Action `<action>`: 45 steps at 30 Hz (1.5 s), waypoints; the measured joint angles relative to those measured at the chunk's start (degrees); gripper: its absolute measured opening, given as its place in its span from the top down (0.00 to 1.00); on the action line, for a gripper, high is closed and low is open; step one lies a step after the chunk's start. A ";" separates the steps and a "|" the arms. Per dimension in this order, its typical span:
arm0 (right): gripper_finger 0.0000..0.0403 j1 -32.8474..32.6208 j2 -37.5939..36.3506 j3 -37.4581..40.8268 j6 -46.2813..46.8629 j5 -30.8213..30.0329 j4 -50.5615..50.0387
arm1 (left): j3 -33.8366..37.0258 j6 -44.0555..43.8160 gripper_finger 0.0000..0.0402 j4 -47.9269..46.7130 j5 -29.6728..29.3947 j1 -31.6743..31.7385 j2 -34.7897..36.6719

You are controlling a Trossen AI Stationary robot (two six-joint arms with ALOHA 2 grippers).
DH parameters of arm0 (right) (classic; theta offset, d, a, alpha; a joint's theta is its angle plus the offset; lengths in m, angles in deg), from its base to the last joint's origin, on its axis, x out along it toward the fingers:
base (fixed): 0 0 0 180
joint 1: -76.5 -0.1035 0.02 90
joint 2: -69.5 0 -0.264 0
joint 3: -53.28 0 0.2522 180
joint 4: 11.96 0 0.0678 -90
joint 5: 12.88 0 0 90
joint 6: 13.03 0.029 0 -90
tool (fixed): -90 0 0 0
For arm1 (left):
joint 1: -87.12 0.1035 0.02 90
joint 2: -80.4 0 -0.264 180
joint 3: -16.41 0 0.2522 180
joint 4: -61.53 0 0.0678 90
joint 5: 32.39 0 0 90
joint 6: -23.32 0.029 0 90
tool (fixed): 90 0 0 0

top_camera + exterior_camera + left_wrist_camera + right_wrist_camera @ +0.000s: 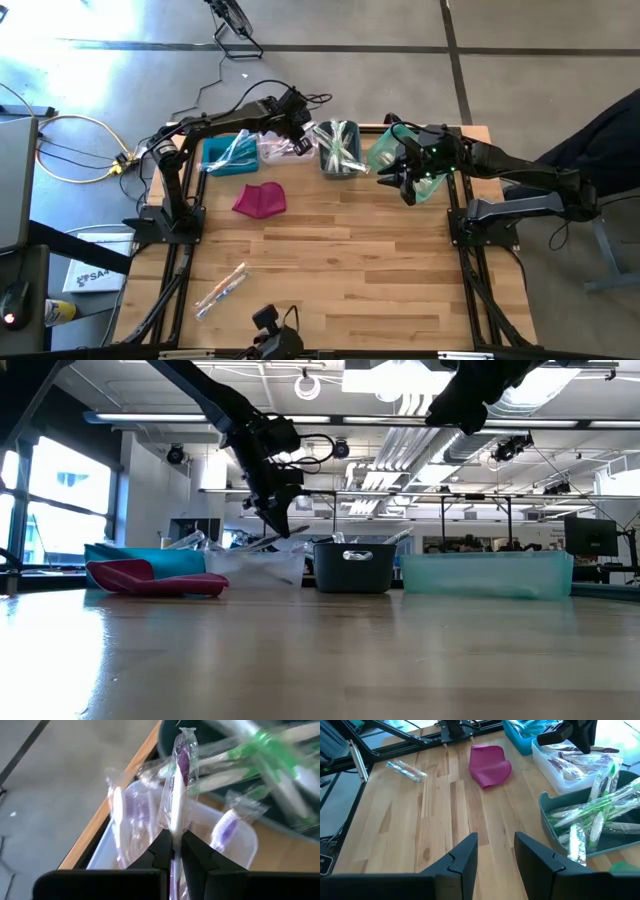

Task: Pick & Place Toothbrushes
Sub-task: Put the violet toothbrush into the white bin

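Nearest the overhead camera at six o'clock, a small black camera mount (272, 325) on the front edge of the wooden table (330, 270). Across the back edge, from ten to one o'clock, a row of four bins: blue bin (226, 156), clear bin (278, 148), grey bin (340, 150), teal bin (392, 150). At nine o'clock of centre, in front of the blue bin, a magenta pouch (260, 199) lying flat.

Above the clear bin, left gripper (300, 128), fingers clamped together on a wrapped purple-and-white toothbrush (178, 785), held nearly level over other wrapped brushes (125, 815) in that bin. At two o'clock, over the teal bin, right gripper (408, 178), fingers apart with nothing between them (495, 852).

In the grey bin, a pile of green-handled toothbrushes (595, 815). At seven o'clock, well apart from the bins, two wrapped toothbrushes (222, 289) lying loose side by side on the table.
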 joint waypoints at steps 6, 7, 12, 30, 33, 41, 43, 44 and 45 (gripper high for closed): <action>0.70 0.00 0.00 0.00 0.01 0.00 0.00 | 1.23 -1.86 0.95 -0.09 -1.89 0.01 0.00; 0.70 0.00 0.00 0.00 0.02 0.00 0.00 | 1.67 -2.10 0.95 -0.32 -1.88 0.02 0.00; 0.70 0.02 0.00 0.00 0.02 0.00 -0.01 | 4.22 -2.53 0.92 0.60 -1.89 -0.04 0.00; 0.70 0.01 0.00 0.00 0.02 0.00 0.00 | 5.38 -4.04 0.58 5.60 -4.71 -0.04 0.00; 0.70 0.00 0.00 0.00 0.02 0.00 0.00 | 5.38 -2.76 0.56 6.01 -4.74 -0.04 0.00; 0.70 0.02 0.00 0.00 0.11 -2.90 0.02 | 5.38 -2.49 0.56 5.48 -4.76 -0.04 0.00; 0.70 0.02 0.00 0.00 0.29 -4.52 0.02 | 5.38 -2.51 0.56 5.32 -4.76 -0.04 0.13; 0.70 0.02 0.00 0.00 0.31 -5.28 0.02 | 5.38 -2.49 0.56 5.21 -4.78 -0.04 0.28; 0.70 0.02 0.00 0.00 0.33 -5.64 0.02 | 5.38 -2.45 0.56 5.28 -4.78 -0.07 0.42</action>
